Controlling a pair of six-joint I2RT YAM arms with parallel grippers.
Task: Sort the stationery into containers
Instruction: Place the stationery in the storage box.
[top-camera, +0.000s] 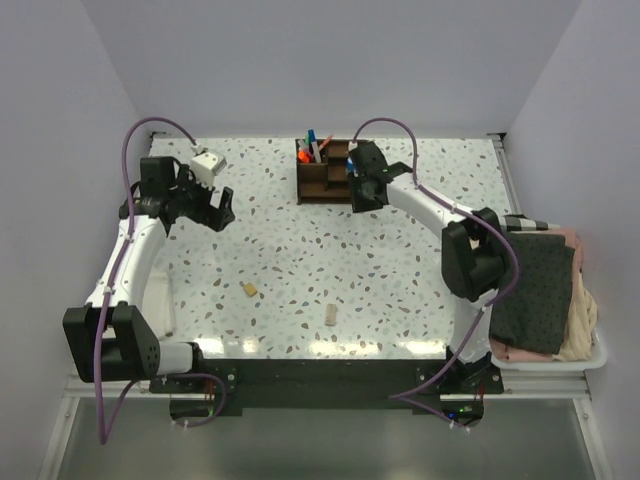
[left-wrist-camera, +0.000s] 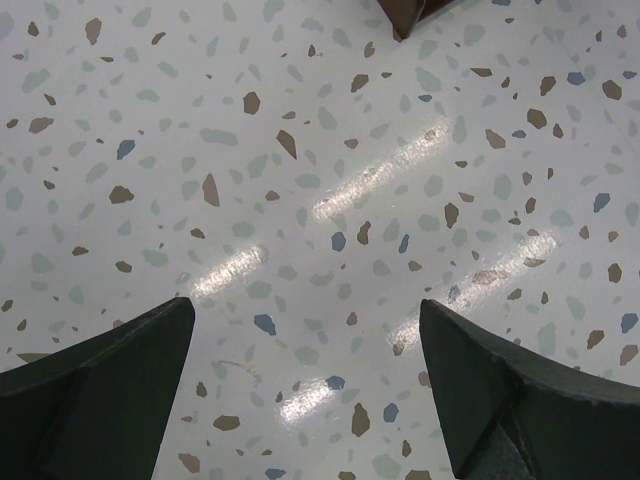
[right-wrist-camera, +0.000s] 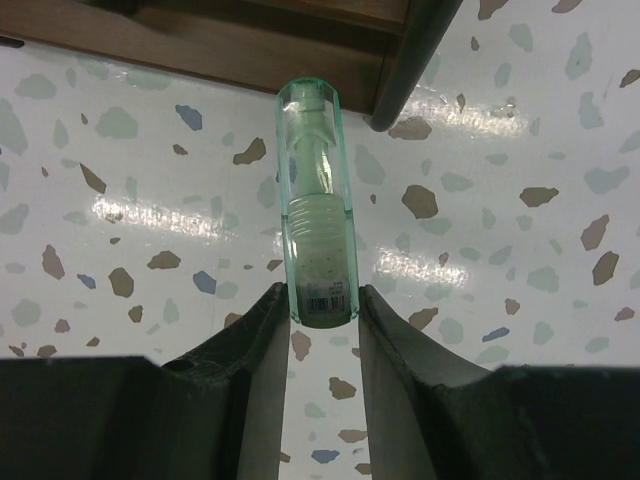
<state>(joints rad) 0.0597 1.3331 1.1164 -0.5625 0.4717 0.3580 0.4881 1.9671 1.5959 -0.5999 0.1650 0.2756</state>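
Observation:
The dark brown wooden organizer (top-camera: 320, 172) stands at the back middle of the table, with several pens and markers upright in its rear compartments. My right gripper (top-camera: 362, 192) is at its right front corner, shut on a clear green tube-shaped marker (right-wrist-camera: 318, 215). The marker points at the organizer's front wall (right-wrist-camera: 230, 42) and is held above the table. My left gripper (top-camera: 208, 210) is open and empty over bare table at the far left, seen wide open in its wrist view (left-wrist-camera: 305, 330). Two small tan blocks (top-camera: 249, 289) (top-camera: 329, 315) lie on the table nearer the front.
A pile of dark and pink cloths (top-camera: 540, 290) sits in a white tray at the right edge. A corner of the organizer (left-wrist-camera: 410, 14) shows at the top of the left wrist view. White walls enclose the table on three sides.

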